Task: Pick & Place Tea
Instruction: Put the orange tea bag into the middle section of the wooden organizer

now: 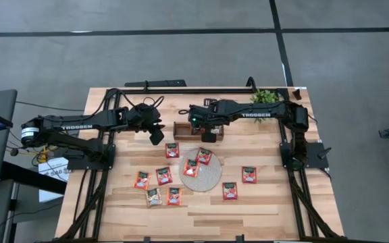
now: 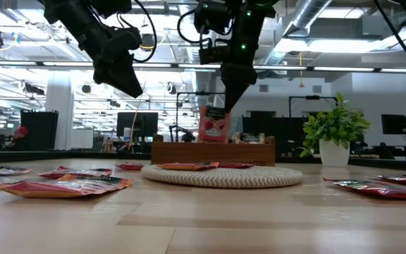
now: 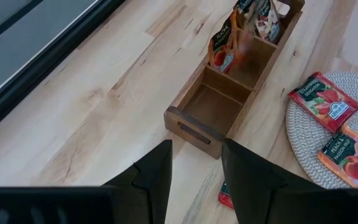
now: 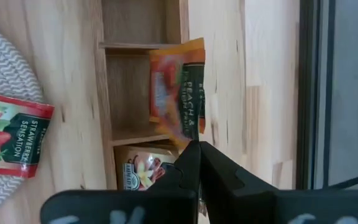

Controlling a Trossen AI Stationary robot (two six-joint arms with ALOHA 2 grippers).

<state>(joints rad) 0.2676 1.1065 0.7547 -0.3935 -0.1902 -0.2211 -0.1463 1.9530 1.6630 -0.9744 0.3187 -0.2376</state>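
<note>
You see the long brown three-compartment wooden tray (image 1: 196, 128) at the far side of the light wooden counter (image 1: 201, 216). Directly above its middle compartment, the right pincer (image 4: 194, 146) is closed on the corner of an orange flat tea sachet (image 4: 178, 93). The sachet hangs upright below the fingers, its long axis vertical, pointing down into the tray. The left pincer (image 3: 196, 168) waits open beside the tray's left end.
</note>
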